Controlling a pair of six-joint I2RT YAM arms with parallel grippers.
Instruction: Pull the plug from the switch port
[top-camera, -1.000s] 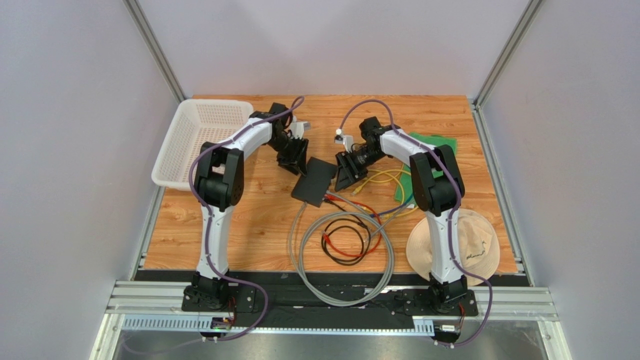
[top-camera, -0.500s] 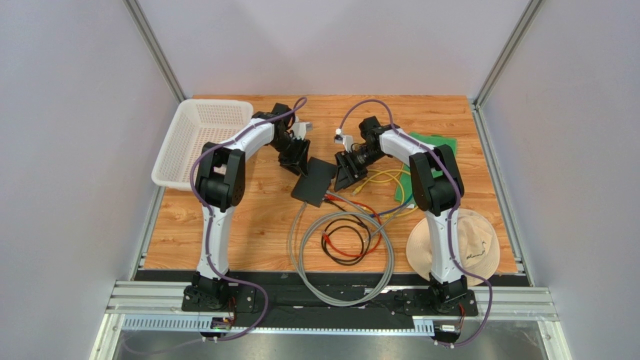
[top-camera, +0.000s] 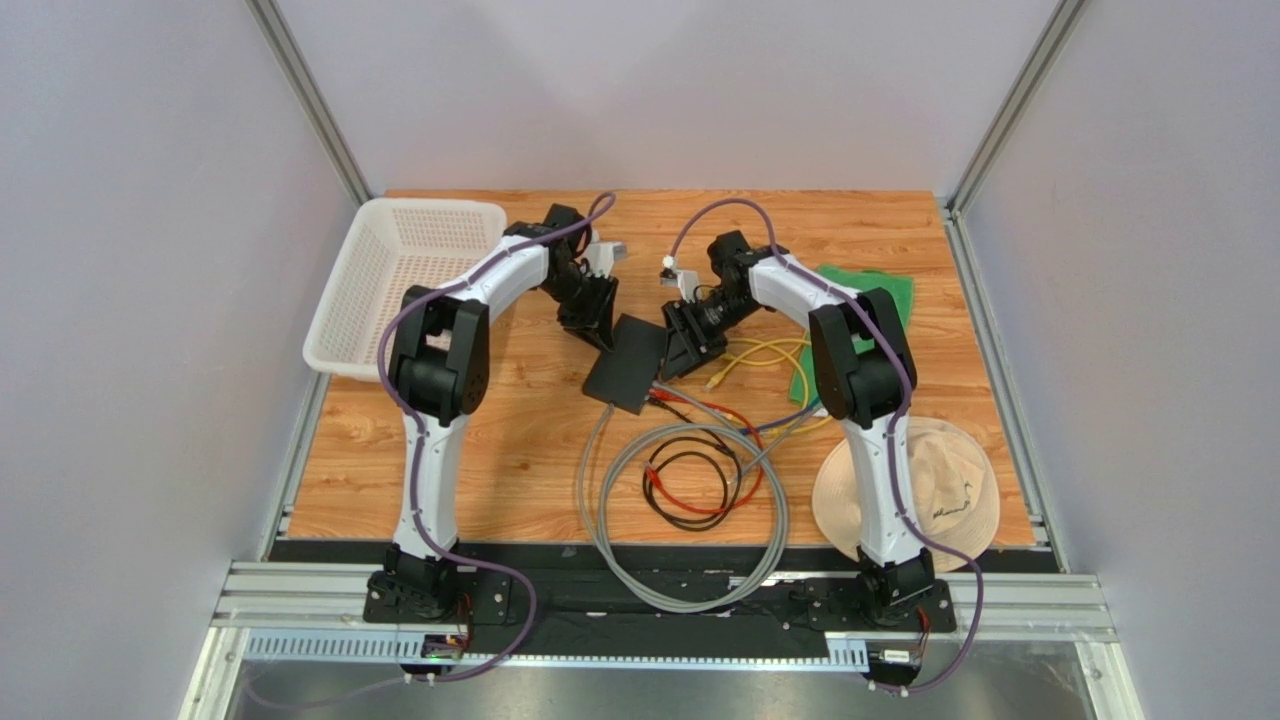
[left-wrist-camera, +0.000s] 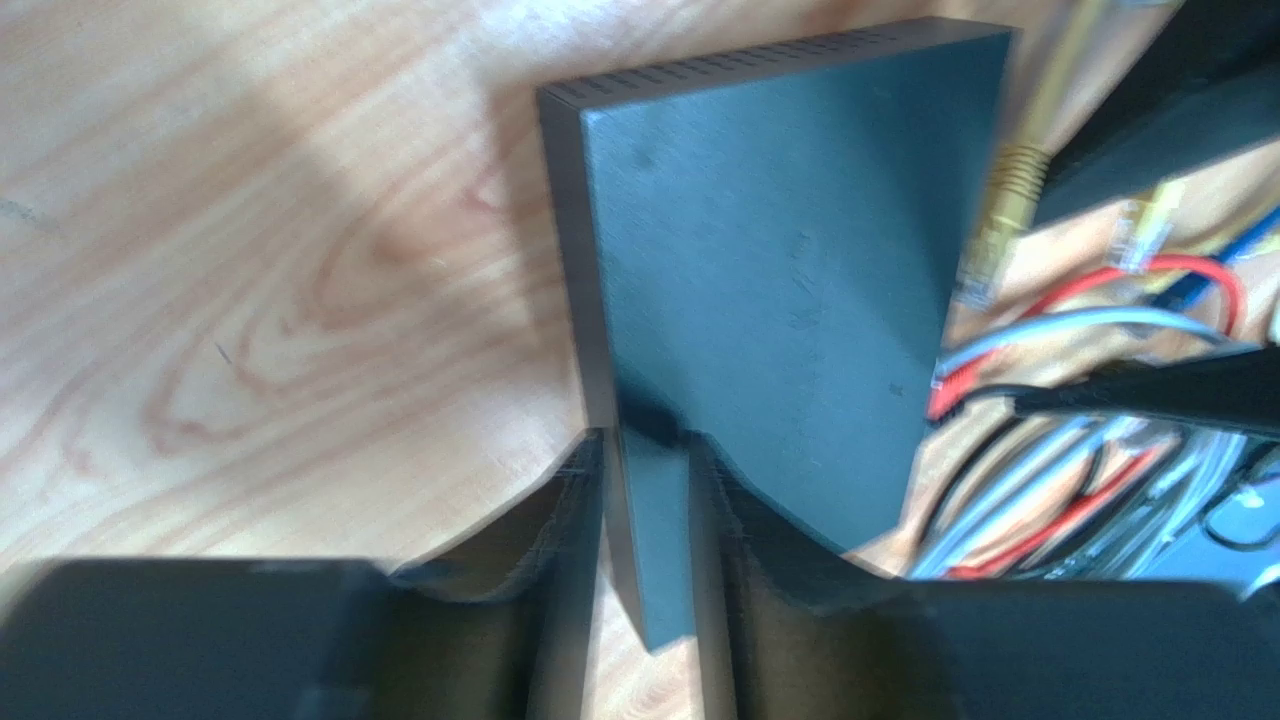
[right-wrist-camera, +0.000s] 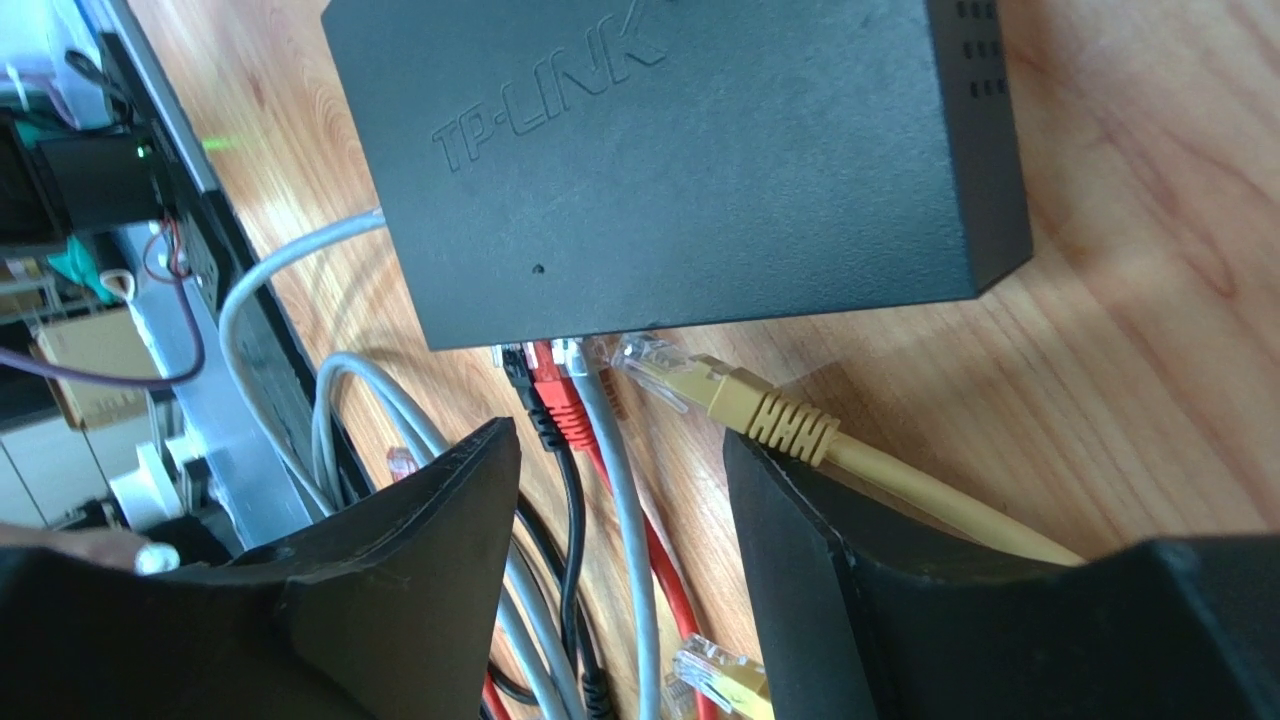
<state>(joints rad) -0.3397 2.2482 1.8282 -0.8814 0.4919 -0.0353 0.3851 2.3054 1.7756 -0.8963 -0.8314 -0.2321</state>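
From here both arms look alike. The left arm (top-camera: 425, 480) and right arm (top-camera: 887, 480) wear white shells between bulky black joint housings. A purple cable (top-camera: 721, 203) loops along each. Each stands on a black base plate (top-camera: 446, 600). The jaws are matte black wedges.

Top external: mounted high behind the arm bases, facing forward and down. It is far enough back to take in the whole surface (top-camera: 496, 450).

Left wrist: very near, looking down past the left end effector (left-wrist-camera: 646, 450) at the frame's bottom onto the switch (left-wrist-camera: 781, 255).

Right wrist: near and low, looking past the right end effector (right-wrist-camera: 619, 443) at the switch's port edge.

Overlap: all three views share the switch. Both wrist views share the cables (right-wrist-camera: 774, 425) at its ports.
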